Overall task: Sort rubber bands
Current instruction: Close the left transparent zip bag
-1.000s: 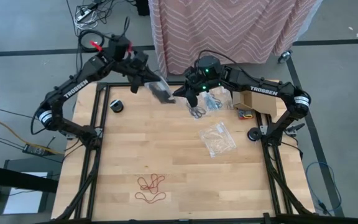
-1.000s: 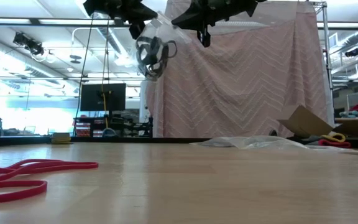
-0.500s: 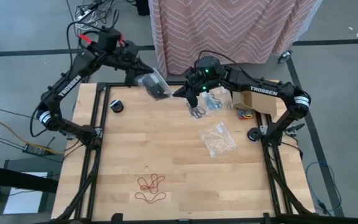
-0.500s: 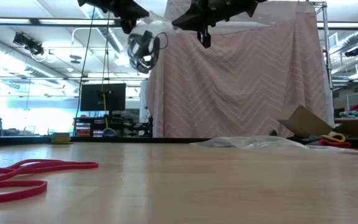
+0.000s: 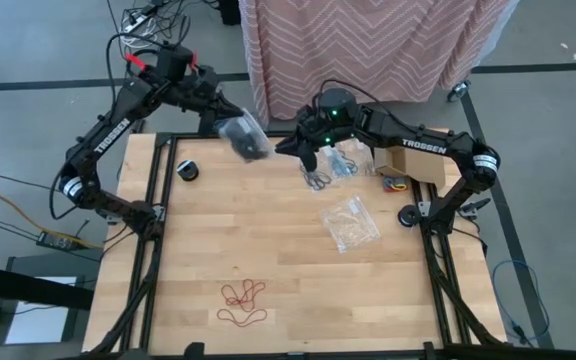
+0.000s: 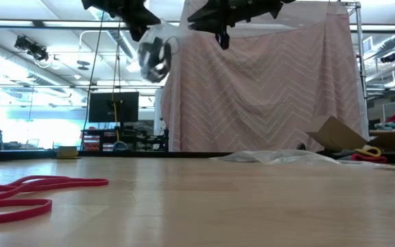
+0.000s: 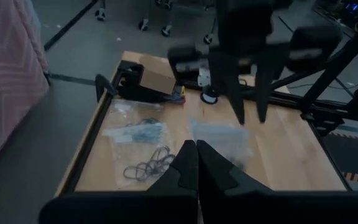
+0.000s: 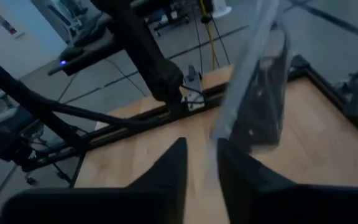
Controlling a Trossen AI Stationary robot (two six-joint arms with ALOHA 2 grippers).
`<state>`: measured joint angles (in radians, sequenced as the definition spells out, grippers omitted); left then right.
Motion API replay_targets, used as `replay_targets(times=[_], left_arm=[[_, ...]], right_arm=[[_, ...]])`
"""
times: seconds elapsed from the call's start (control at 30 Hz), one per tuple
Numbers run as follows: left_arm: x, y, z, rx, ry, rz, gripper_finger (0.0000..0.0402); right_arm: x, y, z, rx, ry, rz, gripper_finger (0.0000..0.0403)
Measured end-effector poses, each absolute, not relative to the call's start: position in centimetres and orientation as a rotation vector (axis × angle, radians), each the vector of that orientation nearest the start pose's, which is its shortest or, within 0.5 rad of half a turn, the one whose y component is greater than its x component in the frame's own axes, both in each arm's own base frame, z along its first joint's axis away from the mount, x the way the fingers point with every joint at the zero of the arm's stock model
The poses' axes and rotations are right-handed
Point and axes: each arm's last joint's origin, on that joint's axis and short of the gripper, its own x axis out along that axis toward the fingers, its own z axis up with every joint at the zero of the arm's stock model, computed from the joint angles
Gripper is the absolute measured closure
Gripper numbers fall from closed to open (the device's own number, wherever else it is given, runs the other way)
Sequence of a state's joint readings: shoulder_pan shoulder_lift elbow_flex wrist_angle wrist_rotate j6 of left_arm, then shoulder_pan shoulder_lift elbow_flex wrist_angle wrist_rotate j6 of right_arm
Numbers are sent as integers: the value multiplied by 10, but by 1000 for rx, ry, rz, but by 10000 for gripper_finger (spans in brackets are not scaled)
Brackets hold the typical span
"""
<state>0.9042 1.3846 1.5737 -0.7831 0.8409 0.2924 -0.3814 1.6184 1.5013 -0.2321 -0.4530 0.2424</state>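
Note:
A clear plastic bag point(image 5: 245, 137) with black rubber bands inside hangs in the air over the table's far edge, and my left gripper point(image 5: 226, 122) is shut on it. My right gripper point(image 5: 286, 150) stands just to its right, open, with nothing between its fingers point(image 7: 238, 106). A clear bag of dark rubber bands point(image 5: 316, 180) and a bag of teal-blue bands point(image 5: 343, 163) lie on the table under the right arm. Red rubber bands point(image 5: 241, 300) lie near the front edge. My left gripper holds the clear bag by its upper edge point(image 6: 145, 34), the fingers slanting down from the far left. The bag hangs below them, clear of the table, with the black bands bunched in its lower part point(image 6: 153, 56). The left wrist view does not show the pinch itself.
Another clear bag point(image 5: 350, 222) lies right of the table's middle. A cardboard box point(image 5: 418, 158) sits at the far right, a small black round part point(image 5: 187, 170) at the far left. A pink curtain point(image 6: 266, 89) hangs behind the table.
My left gripper has drawn back toward the table's far left corner and risen a little, carrying the bag with it. The bag, which reached across to my right gripper, has come away from it and hangs from the left gripper alone.

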Motion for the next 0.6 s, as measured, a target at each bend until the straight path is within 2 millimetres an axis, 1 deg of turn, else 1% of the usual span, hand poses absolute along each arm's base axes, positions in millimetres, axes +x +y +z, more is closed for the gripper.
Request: replay_targets(times=[0.17, 0.3, 0.37, 0.47, 0.6], left_arm=[[188, 202, 407, -189, 407, -4, 401], [194, 201, 391, -215, 431, -24, 401], [200, 200, 380, -229, 437, -41, 401], [213, 201, 361, -264, 443, -61, 401], [240, 205, 336, -304, 435, -96, 401]], right_arm=[[348, -134, 370, 416, 288, 7, 258], [345, -140, 370, 513, 282, -6, 222], [344, -143, 371, 546, 271, 4, 216], [341, -145, 376, 569, 249, 0, 217], [331, -145, 388, 570, 210, -5, 229]])
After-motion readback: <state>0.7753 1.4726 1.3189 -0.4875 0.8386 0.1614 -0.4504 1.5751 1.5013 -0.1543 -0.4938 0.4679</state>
